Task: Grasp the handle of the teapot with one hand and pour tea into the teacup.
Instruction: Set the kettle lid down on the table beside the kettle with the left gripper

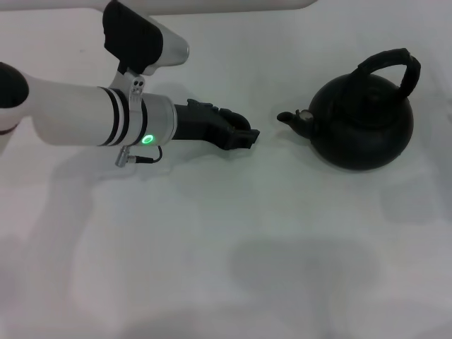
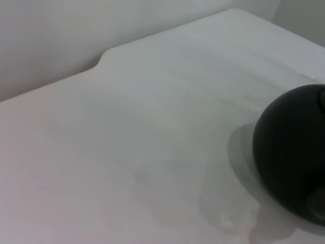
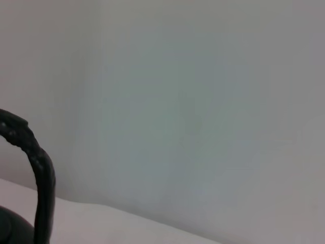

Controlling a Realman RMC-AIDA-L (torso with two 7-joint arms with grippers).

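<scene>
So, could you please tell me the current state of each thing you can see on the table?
Teapot: upright on the table, spout toward the left gripper, not held.
Handle: raised over the pot, nothing gripping it.
Left gripper: low over the table, short of the spout, holding the teacup.
Right gripper: not visible.
Teacup: held in the left gripper.
</scene>
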